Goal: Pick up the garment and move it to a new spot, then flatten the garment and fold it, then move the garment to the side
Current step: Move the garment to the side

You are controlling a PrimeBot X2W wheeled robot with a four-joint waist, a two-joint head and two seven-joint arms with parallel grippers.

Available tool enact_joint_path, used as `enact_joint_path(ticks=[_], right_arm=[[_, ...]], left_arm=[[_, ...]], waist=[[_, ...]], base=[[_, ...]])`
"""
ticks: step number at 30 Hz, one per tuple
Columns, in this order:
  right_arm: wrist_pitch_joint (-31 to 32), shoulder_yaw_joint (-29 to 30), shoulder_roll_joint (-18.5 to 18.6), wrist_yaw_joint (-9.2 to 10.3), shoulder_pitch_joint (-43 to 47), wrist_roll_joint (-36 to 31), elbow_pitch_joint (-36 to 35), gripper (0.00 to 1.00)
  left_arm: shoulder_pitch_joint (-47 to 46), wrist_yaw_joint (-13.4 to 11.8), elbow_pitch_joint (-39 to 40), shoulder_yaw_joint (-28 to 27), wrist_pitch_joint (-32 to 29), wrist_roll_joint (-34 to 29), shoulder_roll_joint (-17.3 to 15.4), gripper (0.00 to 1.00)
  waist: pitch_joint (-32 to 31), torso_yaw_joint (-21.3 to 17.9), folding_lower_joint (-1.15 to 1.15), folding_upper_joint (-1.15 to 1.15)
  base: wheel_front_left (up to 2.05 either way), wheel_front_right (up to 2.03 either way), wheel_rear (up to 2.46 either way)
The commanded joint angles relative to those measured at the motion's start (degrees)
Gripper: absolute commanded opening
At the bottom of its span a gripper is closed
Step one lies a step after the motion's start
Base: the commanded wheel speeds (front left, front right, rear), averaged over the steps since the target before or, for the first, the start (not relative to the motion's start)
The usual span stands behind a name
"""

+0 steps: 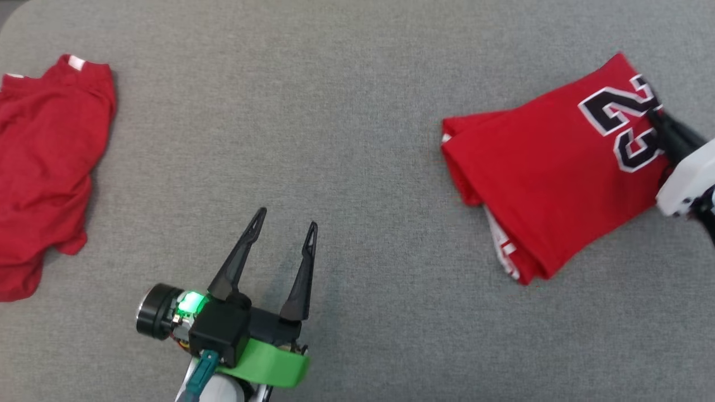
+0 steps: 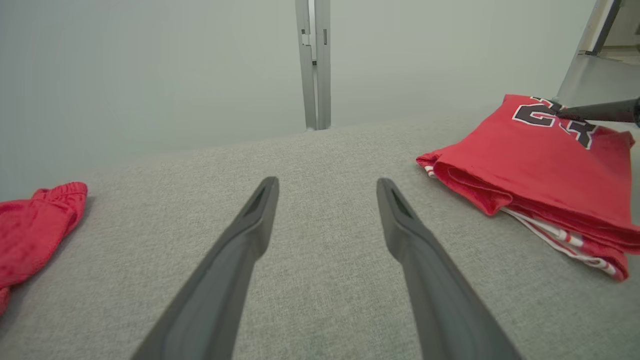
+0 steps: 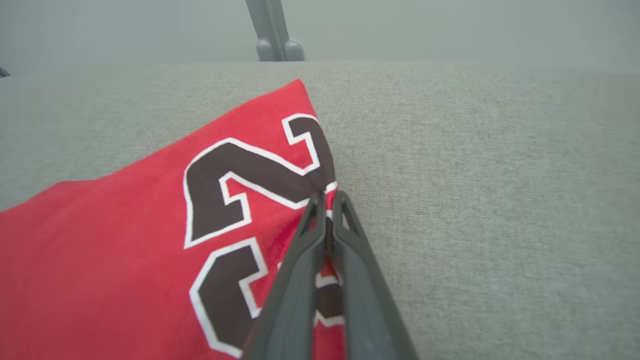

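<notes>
Jaws of the left gripper (image 1: 286,219) stand apart and empty above the bare grey table (image 1: 357,111). Farther right lies the folded red jersey (image 1: 547,178), with the right gripper (image 3: 329,196) pinched on its edge beside the number. Folding looks done, so the move aside seems in hand. That calls for a low, slow drag that leaves the layers stacked. A second red garment (image 1: 44,156) lies far left.

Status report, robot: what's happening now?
Right gripper shut on folded red numbered jersey. Left gripper open above grey fabric table. Crumpled red garment far left, apart.
</notes>
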State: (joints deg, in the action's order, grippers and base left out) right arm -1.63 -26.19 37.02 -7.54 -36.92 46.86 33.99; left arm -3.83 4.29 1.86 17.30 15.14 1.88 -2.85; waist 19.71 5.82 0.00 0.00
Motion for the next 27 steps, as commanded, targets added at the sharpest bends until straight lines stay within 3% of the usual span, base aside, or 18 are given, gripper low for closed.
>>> enact_joint_path(ticks=[1,8,17,22,23,24,27], right_arm=[[-0.4,0.9,1.4,0.09,-1.9,-0.4,0.5,0.00],[-1.0,6.9,8.2,0.09,-7.3,-0.5,2.6,0.00],[-1.9,15.3,16.6,0.09,-8.7,-3.8,4.8,0.00],[-2.0,19.6,16.7,0.10,-10.7,-7.8,5.9,0.00],[-2.3,20.7,16.4,0.10,-11.3,-9.2,6.5,0.36],[-2.7,21.5,16.0,0.09,-11.8,-10.8,7.0,1.00],[-4.0,23.3,12.7,0.09,-12.5,-17.0,8.5,1.00]], left_arm=[[-2.0,0.4,0.8,0.2,0.0,-0.9,-0.1,1.00],[-7.0,1.7,6.1,2.1,0.0,-1.6,-0.7,1.00],[-10.4,1.9,10.3,4.4,0.0,-3.4,-2.7,1.00],[-10.9,1.3,10.4,4.5,0.0,-3.2,-3.6,1.00],[-11.1,1.2,10.3,4.7,0.0,-3.0,-3.7,1.00],[-11.2,1.1,10.2,4.8,0.0,-2.9,-3.7,1.00],[-11.3,0.6,9.7,5.1,0.0,-2.6,-3.4,1.00]], waist=[[7.3,-3.8,0.00,0.00],[14.5,-7.0,0.00,0.00],[18.9,-8.0,0.00,0.00],[19.9,-8.2,0.00,0.00],[19.8,-8.1,0.00,0.00],[19.7,-8.0,0.00,0.00],[18.1,-7.3,0.00,0.00]], base=[[0.00,0.00,0.00],[0.00,0.00,0.00],[0.00,0.00,0.00],[0.00,0.00,0.00],[0.00,0.00,0.00],[0.00,0.00,0.00],[0.00,0.00,0.00]])
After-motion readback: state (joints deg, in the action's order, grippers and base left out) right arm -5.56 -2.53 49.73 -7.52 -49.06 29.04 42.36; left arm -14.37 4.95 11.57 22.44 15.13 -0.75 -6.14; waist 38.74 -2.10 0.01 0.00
